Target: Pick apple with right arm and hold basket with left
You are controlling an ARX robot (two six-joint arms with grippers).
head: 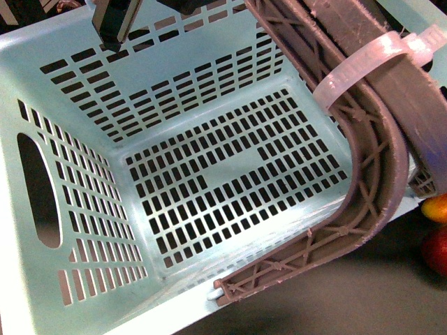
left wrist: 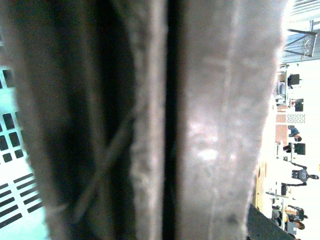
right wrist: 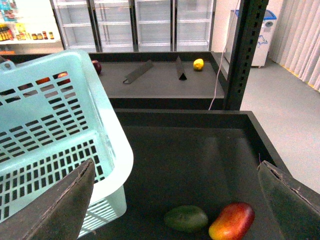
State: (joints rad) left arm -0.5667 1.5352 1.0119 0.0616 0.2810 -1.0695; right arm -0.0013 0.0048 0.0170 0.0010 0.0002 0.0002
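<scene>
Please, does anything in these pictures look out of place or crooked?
Yes. The basket is tilted steeply, not level, and empty. A white zip tie binds its brown handles together. No damage or spill shows.

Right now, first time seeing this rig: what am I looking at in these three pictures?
It is a robot with two arms and three cameras. The front view, from its body, looks into a pale mint slotted plastic basket with nothing inside. Its brown ribbed handles are bound by a white zip tie. The left wrist view is filled by those handles at very close range, so the left arm is at them, but its fingers do not show and I cannot tell whether they grip. The right wrist view shows the right arm's fingers open and holding nothing. They are above a dark tray where a dark green oval fruit lies beside an orange-yellow and red fruit.
</scene>
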